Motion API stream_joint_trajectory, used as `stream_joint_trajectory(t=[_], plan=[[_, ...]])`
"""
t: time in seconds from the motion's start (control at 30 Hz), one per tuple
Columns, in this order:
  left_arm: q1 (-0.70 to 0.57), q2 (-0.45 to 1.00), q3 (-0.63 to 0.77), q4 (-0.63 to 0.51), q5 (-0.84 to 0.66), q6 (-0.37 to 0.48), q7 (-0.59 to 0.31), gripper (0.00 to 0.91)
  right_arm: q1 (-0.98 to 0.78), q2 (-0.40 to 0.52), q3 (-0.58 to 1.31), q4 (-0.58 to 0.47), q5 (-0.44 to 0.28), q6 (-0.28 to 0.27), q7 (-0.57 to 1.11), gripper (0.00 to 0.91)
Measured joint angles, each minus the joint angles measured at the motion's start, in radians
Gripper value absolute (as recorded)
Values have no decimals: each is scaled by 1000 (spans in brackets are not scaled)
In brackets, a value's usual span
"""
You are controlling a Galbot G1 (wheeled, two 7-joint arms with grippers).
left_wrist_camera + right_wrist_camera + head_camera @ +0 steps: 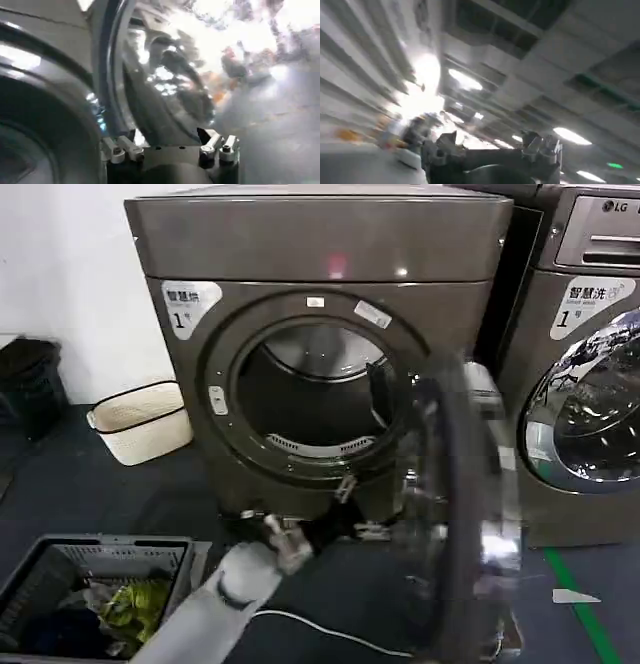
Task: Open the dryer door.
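A bronze-grey dryer (320,364) with its round door (470,514) swung wide open to the right.

The door stands nearly edge-on, its chrome ring facing right, leaving the dark drum opening uncovered. The left arm reaches up from the lower left, and the left gripper (285,539) sits low in front of the dryer, below the opening; its fingers (122,149) are spread wide and hold nothing. The right gripper (490,150) points up toward a ceiling with lights, fingers apart and empty. A laundry basket (60,559) with clothes sits at lower left.
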Motion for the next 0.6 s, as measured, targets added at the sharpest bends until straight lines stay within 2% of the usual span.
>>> stream_joint_trajectory(t=[0.2, 0.6], plan=[[-79, -71, 84, 78, 6, 0, 4, 907, -6, 34, 43, 23, -26, -29, 34, 907], [-228, -206, 188, 250, 9, -2, 12, 907, 2, 74, 46, 55, -36, -13, 46, 907]])
